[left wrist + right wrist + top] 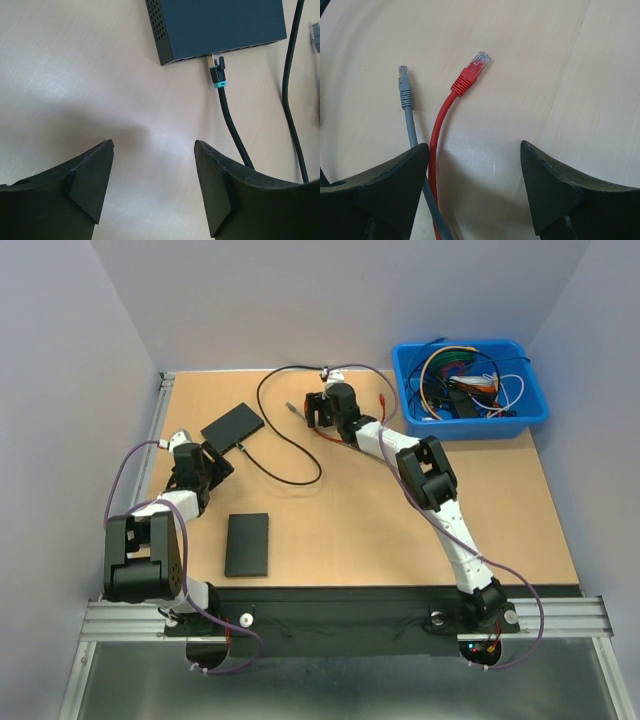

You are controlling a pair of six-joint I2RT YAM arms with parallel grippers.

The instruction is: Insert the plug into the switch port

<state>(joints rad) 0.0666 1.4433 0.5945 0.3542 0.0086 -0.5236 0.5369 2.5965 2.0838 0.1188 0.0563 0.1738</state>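
left jaws: released, holding nothing, just short of the switch (215, 25) | black plug (218, 72): tip in a switch port | right jaws: released, over red cable (465, 82) and grey cable (406, 94) on table (545, 60)

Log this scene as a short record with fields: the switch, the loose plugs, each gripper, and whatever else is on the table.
switch: dark box, black plug seated in one port
red plug: lying loose, unplugged
gray plug: lying loose beside the red plug
left gripper: open, empty, hovering just short of the switch
right gripper: open, empty, above the red and gray plugs
other: second black box near the arm bases; blue bin of cables, far right
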